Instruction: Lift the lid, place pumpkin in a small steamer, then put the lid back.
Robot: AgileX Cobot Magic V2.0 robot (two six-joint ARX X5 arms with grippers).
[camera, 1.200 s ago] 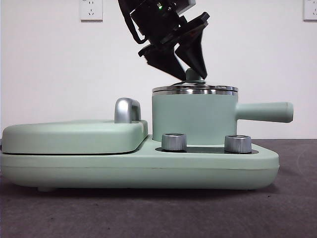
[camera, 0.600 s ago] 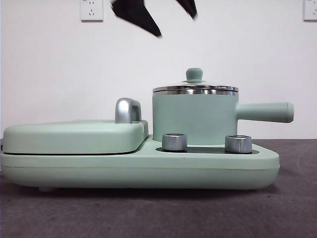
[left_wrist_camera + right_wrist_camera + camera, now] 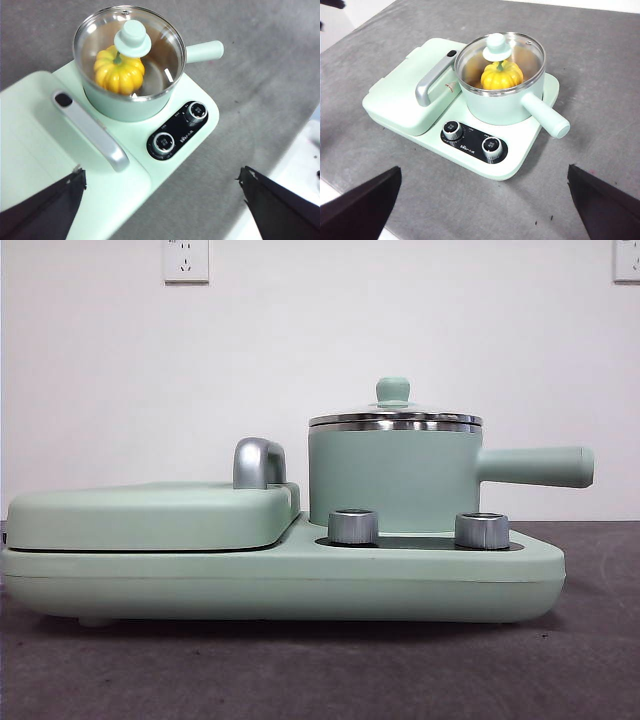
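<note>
The small steamer (image 3: 390, 480) stands on the right half of the mint-green cooker base (image 3: 300, 575), its long handle pointing right. The glass lid (image 3: 392, 392) sits closed on the steamer's rim. Through the lid (image 3: 150, 55) the yellow-orange pumpkin (image 3: 119, 75) shows inside the steamer (image 3: 125, 107). The right wrist view shows the same: lid (image 3: 497, 46), pumpkin (image 3: 502, 76), steamer (image 3: 500, 107). My left gripper (image 3: 161, 175) hangs open well above the cooker, holding nothing. Farther off, my right gripper (image 3: 484, 170) is open and holds nothing either. Neither arm appears in the front view.
A flat mint-green griddle cover (image 3: 150, 512) with a steel handle (image 3: 257, 462) fills the base's left half. Two steel knobs (image 3: 351, 526) (image 3: 481, 530) stand on the black panel before the steamer. Grey table surface surrounds the cooker.
The gripper that was at the lid's knob a second ago has let go and risen out of the front view. The lid stays on the steamer.
</note>
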